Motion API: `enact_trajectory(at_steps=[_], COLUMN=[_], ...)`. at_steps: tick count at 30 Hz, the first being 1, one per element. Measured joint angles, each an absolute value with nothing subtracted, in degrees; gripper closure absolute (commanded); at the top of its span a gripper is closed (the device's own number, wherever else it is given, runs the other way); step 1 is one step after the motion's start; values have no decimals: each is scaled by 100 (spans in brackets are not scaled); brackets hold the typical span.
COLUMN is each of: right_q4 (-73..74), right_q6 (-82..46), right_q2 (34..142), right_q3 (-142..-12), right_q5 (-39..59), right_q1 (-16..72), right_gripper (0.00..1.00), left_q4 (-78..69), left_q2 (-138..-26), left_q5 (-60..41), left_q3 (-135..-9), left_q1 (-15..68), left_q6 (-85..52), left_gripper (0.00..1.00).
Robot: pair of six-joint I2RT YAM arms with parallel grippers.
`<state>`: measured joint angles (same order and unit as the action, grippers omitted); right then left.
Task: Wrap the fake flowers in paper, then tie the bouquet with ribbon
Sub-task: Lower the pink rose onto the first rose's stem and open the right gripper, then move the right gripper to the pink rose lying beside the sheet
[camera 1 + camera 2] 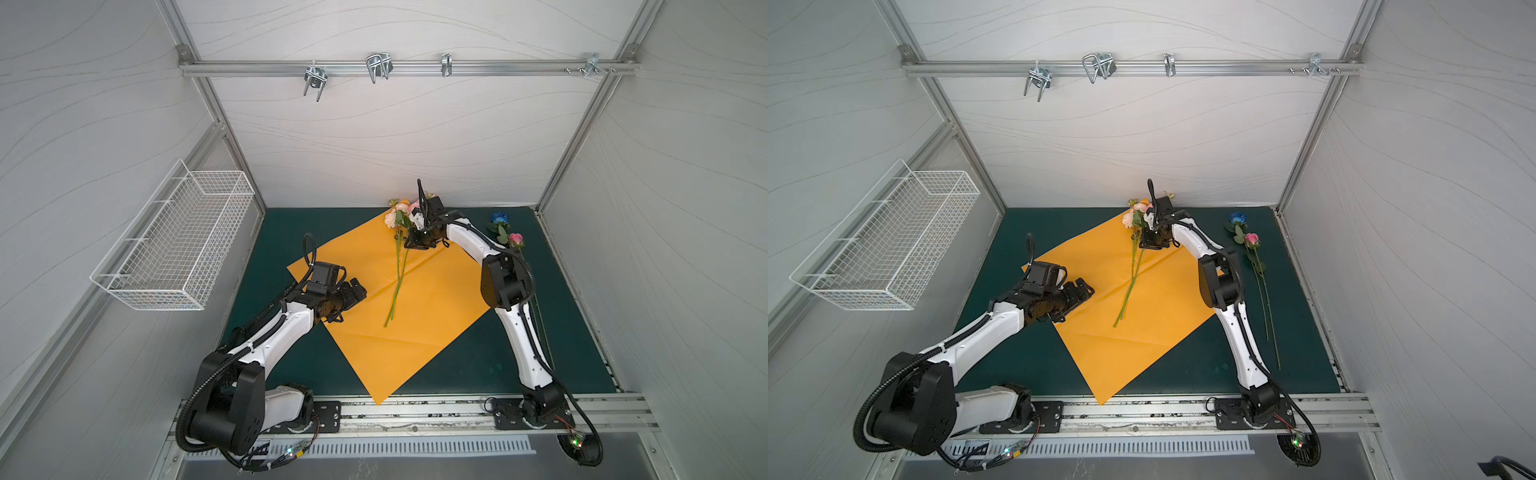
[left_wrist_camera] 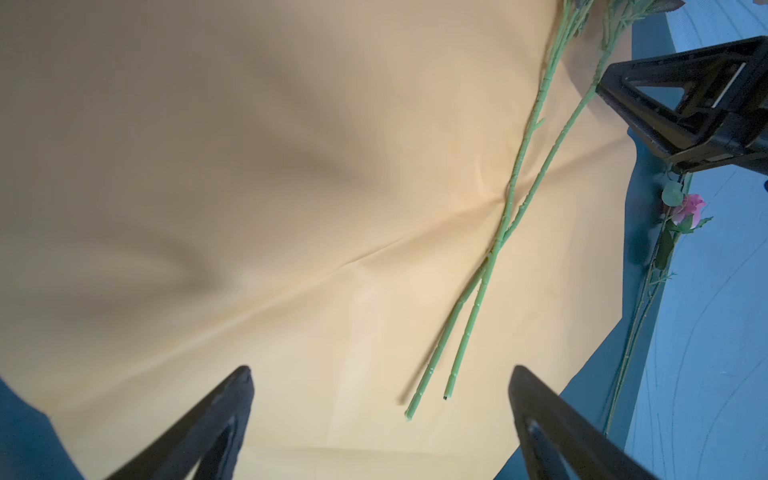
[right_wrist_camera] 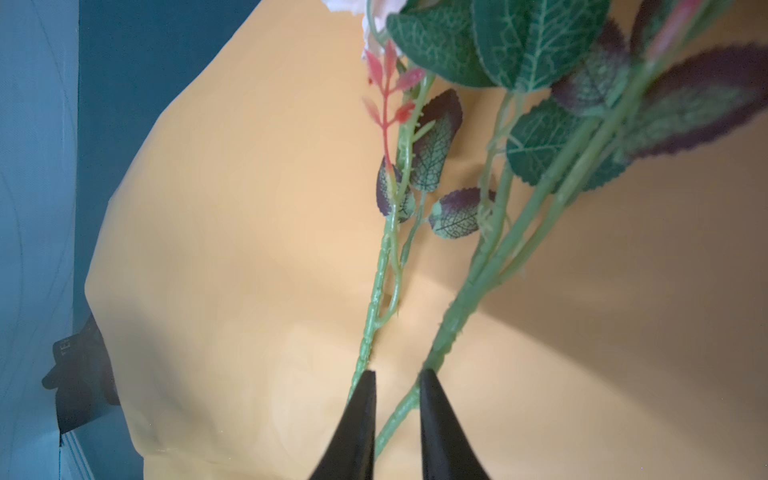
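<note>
Two flowers of the bouquet (image 1: 398,218) lie on the orange paper (image 1: 419,328), peach and pink blooms at the far end, their thin green stems (image 2: 478,286) crossing toward the front. My right gripper (image 1: 411,245) (image 3: 397,372) is down on the stems just below the leaves. Its fingers stand a narrow gap apart, with one stem (image 3: 399,409) running slantwise between them and paper showing on both sides of it. My left gripper (image 1: 359,291) (image 2: 381,370) hovers wide open over the paper, just short of the stem ends. A blue rose (image 1: 497,217) and a pink rose (image 1: 515,238) lie apart on the green mat.
A white wire basket (image 1: 174,245) hangs on the left wall. Metal hooks (image 1: 378,66) hang from the rail at the back. The two loose roses' long stems (image 1: 1268,316) run along the mat by the right arm. A black lettered piece (image 3: 79,374) shows at the paper's edge.
</note>
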<state>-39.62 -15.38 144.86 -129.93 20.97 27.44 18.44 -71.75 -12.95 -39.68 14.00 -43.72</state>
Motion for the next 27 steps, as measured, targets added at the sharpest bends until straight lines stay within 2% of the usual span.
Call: enact_trajectory(at_steps=[11,14,18,23,27], right_q4=[-4486,-4628,-4700,-4508,-4287], right_q6=[-991,-779,-565,-491,-541], right_q2=[14451,13913,12567,10796,10213], right_q3=[-13207,-12639,-11404,-9963,-9089], right_q5=[1822,1590,1221,727,305], right_q1=[2805,2775,2591,1490,209], right_gripper=[58,55,54,53,48], left_q4=[1852,1863,1905,1946,1953], left_q2=[-7170,-7094,-6934,-6722,-6582], left_q5=[-1293,-1288,-1286,-1286,-1286], left_q3=[-3968,-3968,-3968,-3959,-3892], left_q1=[1400,1400,1400,1400,1400], left_q6=[-4370,-4368,-4368,-4368,-4368], left_gripper=[3,3,3,3,3])
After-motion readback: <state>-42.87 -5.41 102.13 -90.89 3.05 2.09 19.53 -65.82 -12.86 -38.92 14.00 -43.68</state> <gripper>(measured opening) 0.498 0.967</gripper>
